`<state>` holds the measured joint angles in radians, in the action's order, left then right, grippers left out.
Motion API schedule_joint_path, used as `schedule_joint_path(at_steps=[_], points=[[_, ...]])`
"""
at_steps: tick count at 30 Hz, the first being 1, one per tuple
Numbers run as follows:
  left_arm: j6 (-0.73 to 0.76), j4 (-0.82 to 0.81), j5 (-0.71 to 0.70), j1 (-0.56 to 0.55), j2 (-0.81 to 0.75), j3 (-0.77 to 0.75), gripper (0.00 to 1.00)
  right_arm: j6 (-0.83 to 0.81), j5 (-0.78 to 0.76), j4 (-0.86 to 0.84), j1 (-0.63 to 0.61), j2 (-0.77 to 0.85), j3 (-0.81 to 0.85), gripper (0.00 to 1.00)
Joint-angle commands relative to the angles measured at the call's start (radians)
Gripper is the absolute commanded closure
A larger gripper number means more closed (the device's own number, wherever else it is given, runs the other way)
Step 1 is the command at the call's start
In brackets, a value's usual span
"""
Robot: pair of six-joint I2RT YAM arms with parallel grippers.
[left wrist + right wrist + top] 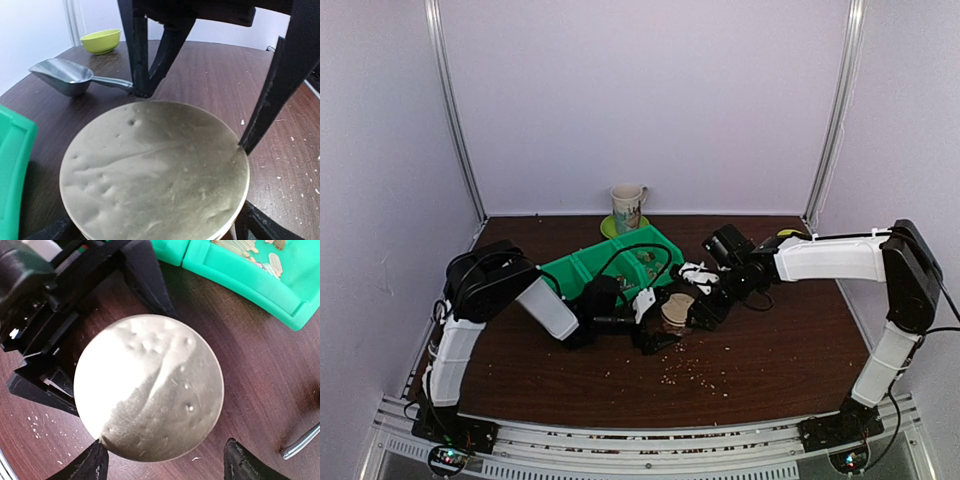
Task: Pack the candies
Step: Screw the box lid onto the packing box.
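The round lid (155, 170) looks like thin metal: dull gold with a soft satin sheen, its face pitted with small dents and fine scratches. The table (215, 75) is dark wood-grain, smooth and only faintly glossy. Near its far right corner a polished metal scoop (65, 77) shines almost mirror-bright, while the green bin (240, 270) and the lime bowl (101, 40) look like smooth, glossy plastic.

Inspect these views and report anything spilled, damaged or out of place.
Tiny pale crumbs lie scattered on the table, nearer the arms than the round lid and outside the green bin. The lid's top is pitted with small dents.
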<state>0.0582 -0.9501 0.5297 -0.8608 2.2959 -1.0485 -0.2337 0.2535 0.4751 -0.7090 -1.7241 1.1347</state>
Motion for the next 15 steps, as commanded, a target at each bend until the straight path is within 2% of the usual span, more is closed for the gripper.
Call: schedule_joint_path(at_steps=[1, 8, 14, 15], points=[[-0.006, 0.003, -0.068, -0.009, -0.071, 0.034, 0.02, 0.029, -0.084, -0.039, 0.009, -0.028, 0.037, 0.21], [-0.037, 0.059, -0.186, -0.011, -0.155, 0.064, 0.02, 0.055, -0.174, -0.049, 0.028, 0.002, 0.021, 0.16], [-0.038, 0.131, -0.326, -0.012, -0.239, 0.090, 0.02, 0.065, -0.230, -0.043, 0.043, 0.093, -0.038, 0.08], [-0.038, 0.146, -0.336, -0.012, -0.258, 0.094, 0.02, 0.070, -0.241, -0.038, 0.047, 0.116, -0.049, 0.04]])
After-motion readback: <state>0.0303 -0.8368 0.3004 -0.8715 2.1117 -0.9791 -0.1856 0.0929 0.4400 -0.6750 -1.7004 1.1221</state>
